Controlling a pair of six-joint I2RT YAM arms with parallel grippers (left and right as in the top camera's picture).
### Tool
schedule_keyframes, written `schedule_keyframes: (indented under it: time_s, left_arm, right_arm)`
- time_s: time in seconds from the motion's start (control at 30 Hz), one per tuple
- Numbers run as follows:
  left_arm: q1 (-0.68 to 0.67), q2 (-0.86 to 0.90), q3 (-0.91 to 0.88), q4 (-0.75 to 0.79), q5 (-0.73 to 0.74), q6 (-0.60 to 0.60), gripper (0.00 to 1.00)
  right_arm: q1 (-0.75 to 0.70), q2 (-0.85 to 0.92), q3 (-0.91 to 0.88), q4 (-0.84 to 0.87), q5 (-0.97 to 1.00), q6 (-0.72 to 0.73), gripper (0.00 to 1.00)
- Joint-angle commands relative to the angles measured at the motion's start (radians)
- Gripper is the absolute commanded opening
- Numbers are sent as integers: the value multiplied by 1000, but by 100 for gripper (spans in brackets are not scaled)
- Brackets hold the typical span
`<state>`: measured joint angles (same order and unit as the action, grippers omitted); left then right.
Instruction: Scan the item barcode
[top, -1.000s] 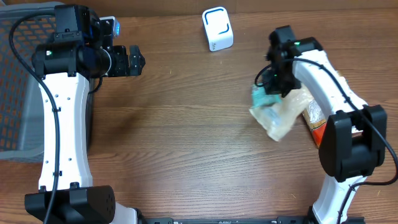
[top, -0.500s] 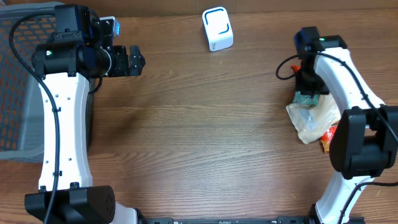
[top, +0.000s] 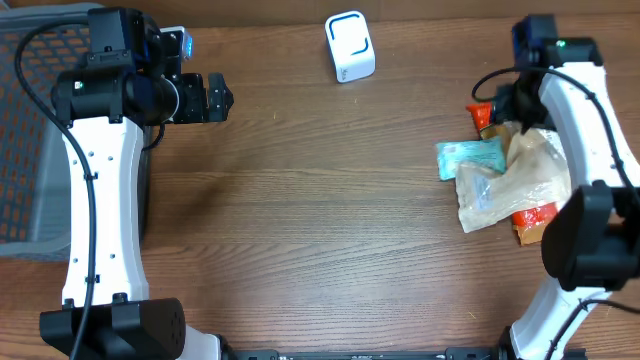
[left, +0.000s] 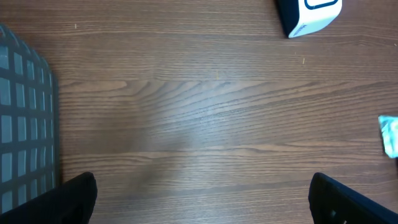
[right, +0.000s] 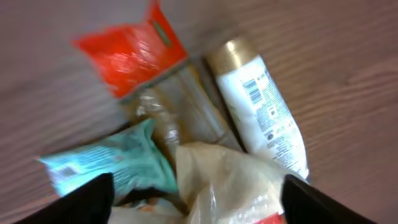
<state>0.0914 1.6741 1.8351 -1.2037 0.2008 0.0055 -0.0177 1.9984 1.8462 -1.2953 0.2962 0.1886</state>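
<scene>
My right gripper (right: 200, 200) spread wide, empty, over heap: teal plastic packet (right: 102, 165), crinkled tan plastic bag (right: 236, 186), white gold-capped bottle (right: 264, 106). My left gripper (left: 202, 199) spread, empty.

White shells, black joints and looping black cables clothe the left arm (top: 95, 200) and right arm (top: 590, 120); the left tool (top: 225, 97) is black.

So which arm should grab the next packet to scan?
Right. The right gripper hangs open over the pile of crinkly plastic packets; the left gripper sits across the wooden table beside the grey mesh basket.
</scene>
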Motion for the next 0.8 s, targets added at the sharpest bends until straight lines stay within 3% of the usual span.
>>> schedule_keyframes:
  time_s: [0.0,0.43,0.77]
  left_arm:
    - [-6,-1,15,4,-2,-6,100]
    - [-6,-1,15,3,-2,-6,100]
    - [-6,-1,15,3,-2,-6,99]
  right_arm:
    - [6,-146,107,-31,-129,-11,100]
    - [5,-489,169,-167,-355,-9,100]
    - [5,-527,169,-249,-343,-6,100]
